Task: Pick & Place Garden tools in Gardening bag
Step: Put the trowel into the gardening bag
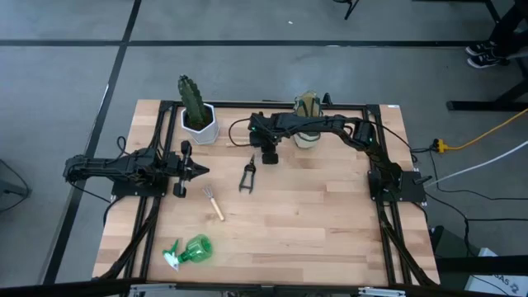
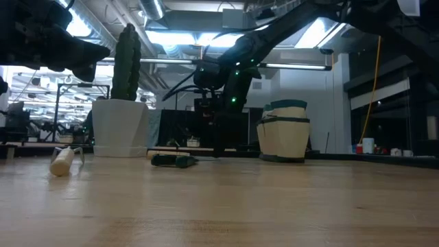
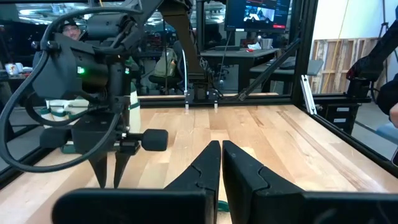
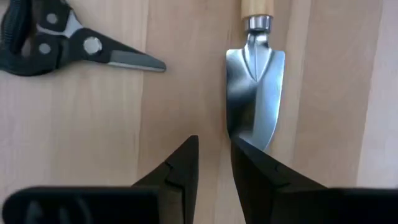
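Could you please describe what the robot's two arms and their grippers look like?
Both arms are dark, jointed and trailed by black cables. The left gripper and right gripper each end in two black, wedge-shaped fingers. A green light glows on the right arm.

trowel (image 4: 255,87): its wooden handle runs out past the right wrist picture's edge; the blade tip is hidden behind one finger (image 4: 264,177) of the right gripper (image 4: 214,144); from above the arm covers all but part of its handle.
pruners (image 4: 53,43): the handles are cut off at the picture's edge, off to the side of the fingers; only the pivot, blade and part of the handles show.
rake (image 2: 63,162): in the low view only the handle end shows; its tines are too blurred to make out.
gardening bag (image 1: 307,111): partly covered from above by the right arm.
spray bottle (image 1: 191,250): nozzle detail too small to tell.
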{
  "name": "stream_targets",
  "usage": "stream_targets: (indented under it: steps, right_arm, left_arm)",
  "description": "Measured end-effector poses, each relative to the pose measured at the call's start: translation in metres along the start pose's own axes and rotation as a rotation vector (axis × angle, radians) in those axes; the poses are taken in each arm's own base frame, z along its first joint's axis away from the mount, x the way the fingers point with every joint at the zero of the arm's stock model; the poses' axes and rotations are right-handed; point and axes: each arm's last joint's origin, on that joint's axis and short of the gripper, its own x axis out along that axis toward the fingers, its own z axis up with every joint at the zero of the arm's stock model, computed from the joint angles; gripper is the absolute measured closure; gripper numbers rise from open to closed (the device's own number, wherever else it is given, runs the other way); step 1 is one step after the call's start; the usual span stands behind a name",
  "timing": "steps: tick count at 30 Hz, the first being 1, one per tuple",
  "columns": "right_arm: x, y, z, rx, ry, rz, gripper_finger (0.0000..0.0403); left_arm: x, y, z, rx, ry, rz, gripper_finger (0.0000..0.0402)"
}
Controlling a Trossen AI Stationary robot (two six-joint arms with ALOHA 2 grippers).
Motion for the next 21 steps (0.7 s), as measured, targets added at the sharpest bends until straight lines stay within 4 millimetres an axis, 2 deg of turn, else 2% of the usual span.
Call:
stream_targets:
  steps: [7, 14, 21]
  right_arm:
    - [0.0, -0.001, 0.004, -0.004, -0.042, -0.021, 0.0307]
    - [-0.001, -0.008, 0.006, -0.007, -0.003, -0.238, 0.0307]
    - [-0.003, -0.021, 0.013, 0.051, -0.111, -0.277, 0.032]
  left_arm:
    - [0.0, 0.0, 0.0, 0.0, 0.0, 0.0, 0.0389]
    - [0.0, 0.0, 0.0, 0.0, 0.0, 0.0, 0.039]
    - [0.0, 0.0, 0.0, 0.0, 0.0, 0.0, 0.0391]
